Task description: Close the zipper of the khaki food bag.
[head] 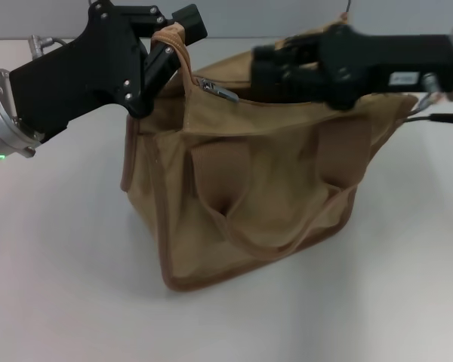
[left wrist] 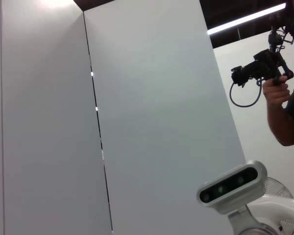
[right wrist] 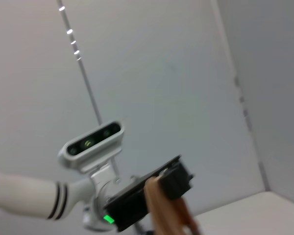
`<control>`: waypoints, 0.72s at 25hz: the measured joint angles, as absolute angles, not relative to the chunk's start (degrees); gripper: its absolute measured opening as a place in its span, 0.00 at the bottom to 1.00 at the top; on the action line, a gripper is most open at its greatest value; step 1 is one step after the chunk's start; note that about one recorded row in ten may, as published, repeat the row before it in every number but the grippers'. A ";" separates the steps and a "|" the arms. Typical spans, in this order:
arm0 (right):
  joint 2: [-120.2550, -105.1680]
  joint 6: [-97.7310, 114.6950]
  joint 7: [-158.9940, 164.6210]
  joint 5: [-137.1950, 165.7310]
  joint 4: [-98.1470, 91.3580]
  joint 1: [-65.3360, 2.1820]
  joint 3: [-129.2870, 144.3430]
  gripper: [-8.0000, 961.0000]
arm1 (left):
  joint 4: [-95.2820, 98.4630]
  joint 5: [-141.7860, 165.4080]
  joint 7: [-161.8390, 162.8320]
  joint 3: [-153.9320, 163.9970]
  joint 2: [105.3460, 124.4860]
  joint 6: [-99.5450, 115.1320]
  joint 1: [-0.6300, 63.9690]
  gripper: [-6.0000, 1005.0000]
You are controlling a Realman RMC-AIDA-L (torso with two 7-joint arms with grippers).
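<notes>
Your bag [head: 249, 196] stands upright near the middle of the white table [head: 60, 286], front pocket and one strap handle toward you, the left end of the mouth lifted at the bag's left top corner. Your left gripper [head: 166, 47] is clamped on that raised end, its black fingers pinching the edge from either side and holding the left end of the mouth up. Your right gripper [head: 268, 69] reaches in along the top of the bag from the right edge of the table; whether its fingers are apart or together cannot be told, as they blur against the opening. The zipper [head: 215, 89] shows as a silver slider and pull tab at the left end of the mouth, just beside the right gripper's tip. The right wrist view catches only the lifted end of the mouth and the left gripper [right wrist: 152, 198] below its own wrist camera.

To do this step well, keep the left hold steady so the tape stays taut, take the pull tab squarely, and draw it straight along the mouth toward the right end, not upward.
</notes>
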State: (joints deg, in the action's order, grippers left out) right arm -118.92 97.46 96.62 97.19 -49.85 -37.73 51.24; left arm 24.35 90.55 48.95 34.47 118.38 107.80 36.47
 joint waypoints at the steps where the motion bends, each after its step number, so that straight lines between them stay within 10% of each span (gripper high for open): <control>1: -118.88 96.54 95.81 97.19 -48.78 -38.77 52.94 0.19 | 24.35 90.55 48.95 34.51 118.38 107.93 36.49 0.01; 18: -119.03 92.91 96.76 96.76 -46.26 -41.06 62.44 0.29 | 24.33 90.66 48.95 35.27 118.48 109.16 36.55 0.01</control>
